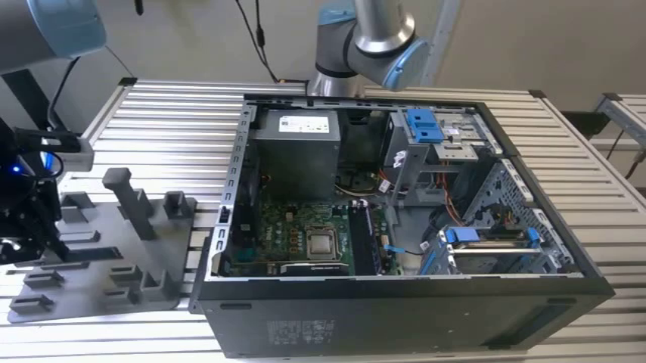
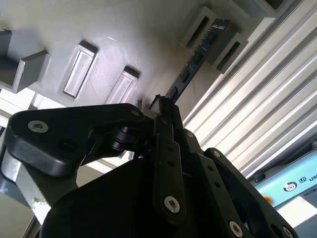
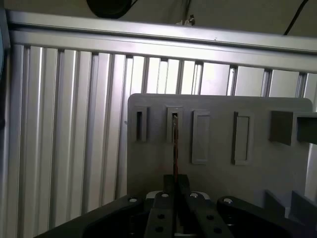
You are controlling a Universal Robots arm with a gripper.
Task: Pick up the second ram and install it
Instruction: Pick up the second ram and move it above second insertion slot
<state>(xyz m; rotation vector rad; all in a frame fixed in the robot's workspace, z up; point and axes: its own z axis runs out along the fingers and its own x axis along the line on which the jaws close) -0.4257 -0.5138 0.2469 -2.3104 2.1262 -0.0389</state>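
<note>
First wrist view now: the second ram [image 3: 174, 148] is seen edge-on, clamped between the fingers [image 3: 169, 186] of the gripper [image 3: 174, 179], its free end at a slot [image 3: 174, 116] of the grey fixture plate [image 3: 223, 173]. Whether that end is seated cannot be told. At the exterior view's left, the plate is laid on the slatted table [image 1: 172, 113], just beside the open computer case [image 1: 404, 306].
</note>
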